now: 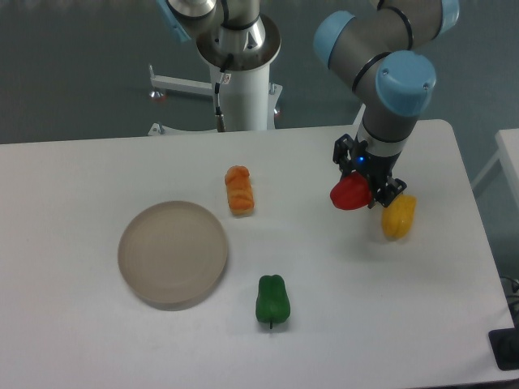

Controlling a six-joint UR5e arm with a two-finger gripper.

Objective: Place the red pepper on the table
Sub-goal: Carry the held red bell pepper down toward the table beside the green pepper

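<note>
The red pepper [349, 194] is small and glossy and sits between the fingers of my gripper [362, 187] at the right side of the white table [340, 324]. The gripper is shut on it and points down. The pepper hangs well above the tabletop; it does not touch the surface. Its stem is hidden.
A yellow pepper [398, 216] lies just right of the gripper, on the table well below it. An orange pepper [239, 190] lies mid-table. A green pepper [272, 301] lies toward the front. A round beige plate [173, 253] sits at the left. The robot base [241, 81] stands behind the table.
</note>
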